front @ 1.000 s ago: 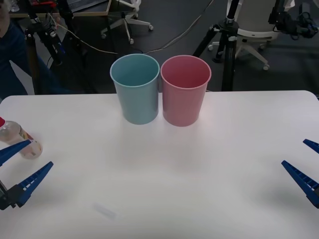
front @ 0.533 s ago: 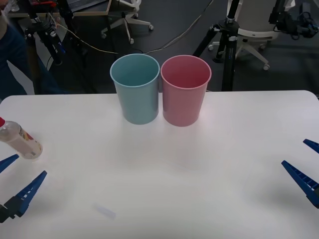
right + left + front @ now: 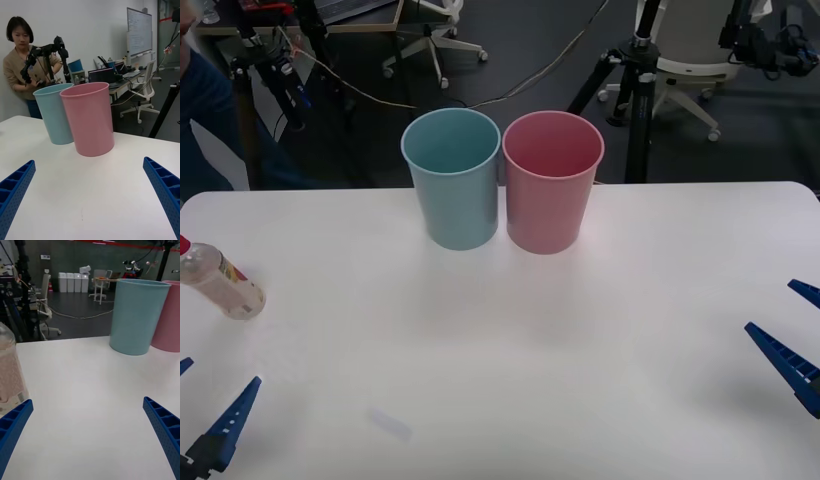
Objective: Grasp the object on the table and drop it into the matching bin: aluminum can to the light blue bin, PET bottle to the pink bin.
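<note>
The bottle [image 3: 218, 281] stands at nine o'clock on the bench [image 3: 510, 350]. Left gripper [image 3: 202, 420], seven o'clock, fingers spread, empty. Right gripper [image 3: 792, 330], four o'clock, fingers spread.

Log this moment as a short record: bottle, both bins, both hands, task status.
bottle: PET bottle standing upright at the table's left edge, ungrasped
pink bin: pink bin upright at the far middle, on the right
blue bin: light blue bin upright, close beside it on the left
left hand: left hand open, low at the near left, short of the bottle
right hand: right hand open, at the near right
status: bottle not yet binned
</note>
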`<action>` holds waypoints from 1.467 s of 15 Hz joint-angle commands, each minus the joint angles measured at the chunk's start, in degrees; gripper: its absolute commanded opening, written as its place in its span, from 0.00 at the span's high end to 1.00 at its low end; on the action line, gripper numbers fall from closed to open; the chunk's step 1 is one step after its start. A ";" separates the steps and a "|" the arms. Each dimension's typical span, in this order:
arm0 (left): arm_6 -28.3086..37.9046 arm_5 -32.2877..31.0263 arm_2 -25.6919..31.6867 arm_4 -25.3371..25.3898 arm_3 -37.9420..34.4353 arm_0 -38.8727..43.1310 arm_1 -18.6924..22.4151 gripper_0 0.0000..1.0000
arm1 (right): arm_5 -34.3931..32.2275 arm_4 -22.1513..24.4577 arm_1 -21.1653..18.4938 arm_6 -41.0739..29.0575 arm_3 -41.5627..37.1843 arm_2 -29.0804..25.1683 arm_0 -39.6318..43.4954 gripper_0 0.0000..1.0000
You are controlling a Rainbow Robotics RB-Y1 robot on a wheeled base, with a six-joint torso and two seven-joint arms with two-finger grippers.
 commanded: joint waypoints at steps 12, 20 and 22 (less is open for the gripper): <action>-6.92 0.16 4.43 0.22 22.57 -17.86 0.00 0.00 | 0.00 0.00 0.00 0.00 0.00 0.00 0.00 0.00; -6.48 0.16 6.54 -2.60 33.38 -30.96 0.00 0.00 | 0.00 0.00 0.00 0.00 0.00 0.00 0.00 0.00; -6.48 1.13 6.54 -2.60 34.35 -32.28 0.35 0.00 | 0.00 0.00 0.00 0.00 0.00 0.00 0.00 0.00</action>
